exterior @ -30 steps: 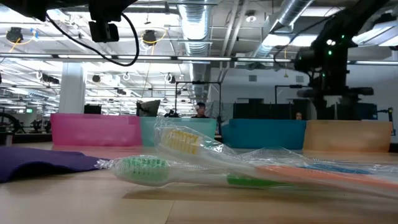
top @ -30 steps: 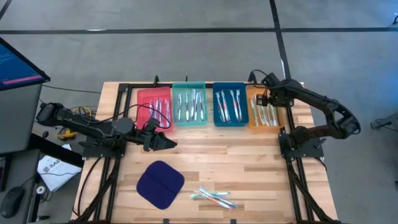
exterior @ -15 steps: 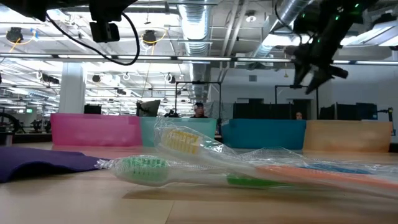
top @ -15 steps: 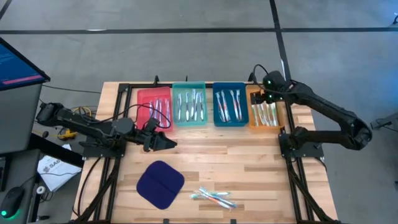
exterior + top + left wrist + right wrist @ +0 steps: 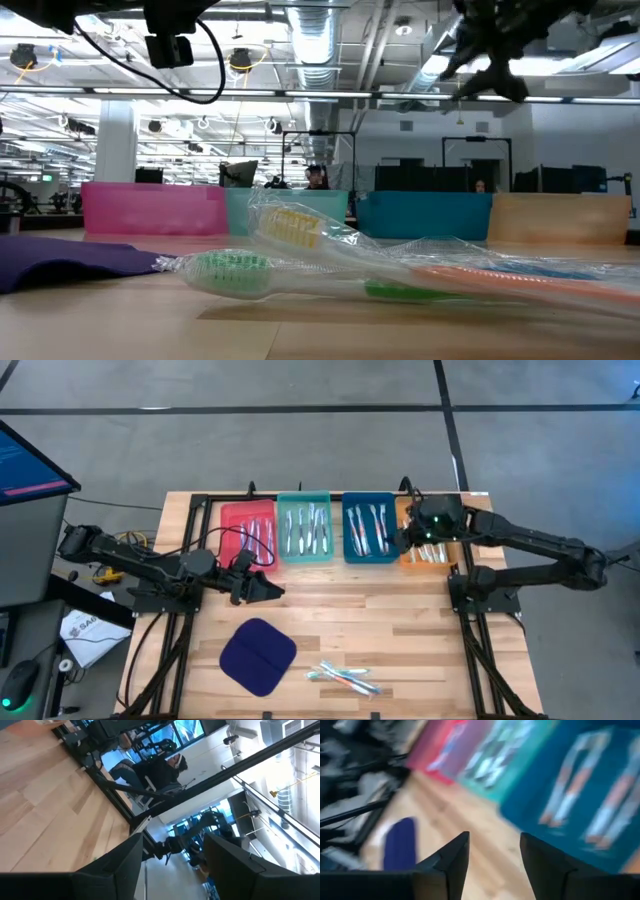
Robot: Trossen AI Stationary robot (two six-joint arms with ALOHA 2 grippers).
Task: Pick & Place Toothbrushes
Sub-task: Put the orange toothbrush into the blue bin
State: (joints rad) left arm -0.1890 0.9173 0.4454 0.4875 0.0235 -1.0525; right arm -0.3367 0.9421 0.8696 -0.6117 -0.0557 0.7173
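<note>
Several toothbrushes [image 5: 342, 678] in clear wrappers lie loose on the wood near the table's front edge, large in the low view [image 5: 330, 265]. More toothbrushes lie in the red [image 5: 248, 530], teal [image 5: 304, 528], blue [image 5: 369, 528] and orange [image 5: 432, 548] trays along the far side. My right gripper [image 5: 404, 540] hangs high over the gap between the blue and orange trays, slanting down toward the table's left, open and empty [image 5: 495, 855]. My left gripper [image 5: 276, 590] waits level in front of the red tray, open and empty [image 5: 172, 865].
A dark blue rounded pad [image 5: 257, 656] lies on the wood left of the loose toothbrushes. Bare wood stretches between the trays and the front edge. A black frame rail [image 5: 470, 650] runs along each side of the table. A monitor [image 5: 30, 470] stands off the left edge.
My right gripper has risen from just above the orange tray and swung toward the table's left, now standing over that tray's left side. It has tipped up from pointing steeply down to a slant, and its arm has stretched out to the right. The toothbrushes have stayed put.
</note>
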